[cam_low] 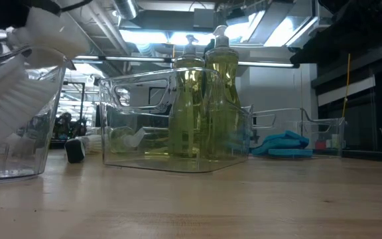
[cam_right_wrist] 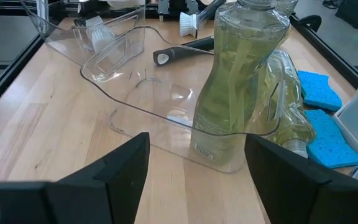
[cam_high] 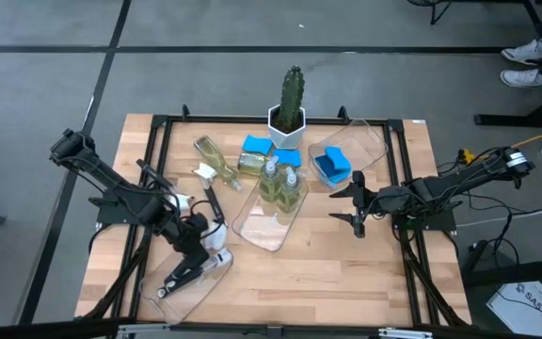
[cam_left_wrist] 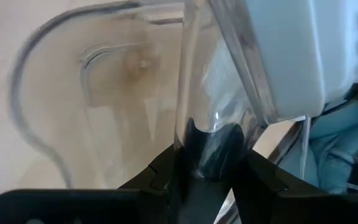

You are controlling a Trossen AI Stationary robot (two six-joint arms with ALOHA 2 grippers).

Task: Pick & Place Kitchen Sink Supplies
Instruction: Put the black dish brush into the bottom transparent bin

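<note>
At the desk's [cam_high: 346,282] left front, the left claw [cam_high: 199,247] pinches a brush [cam_high: 205,250] by its black handle, the white head just over the rim of the left tray [cam_high: 172,299]. That tray holds another brush [cam_high: 179,275], long axis running from the desk's front-left toward the middle. A third brush [cam_high: 214,201] lies loose on the wood just behind the claw, and a bottle [cam_high: 216,156] lies on its side farther back, its long axis slanting toward the middle tray.

The middle tray [cam_high: 263,234] holds two upright bottles [cam_high: 280,181] at its far end; its near half is free. Two sponges [cam_high: 269,151] lie behind it.

The right tray [cam_high: 370,143] holds two sponges [cam_high: 331,166]. The right claw [cam_high: 358,209] hovers spread and holding nothing beside the middle tray, facing it.

I judge the held brush needs only a short drop into the left tray; the tray wall is the edge to clear.
</note>
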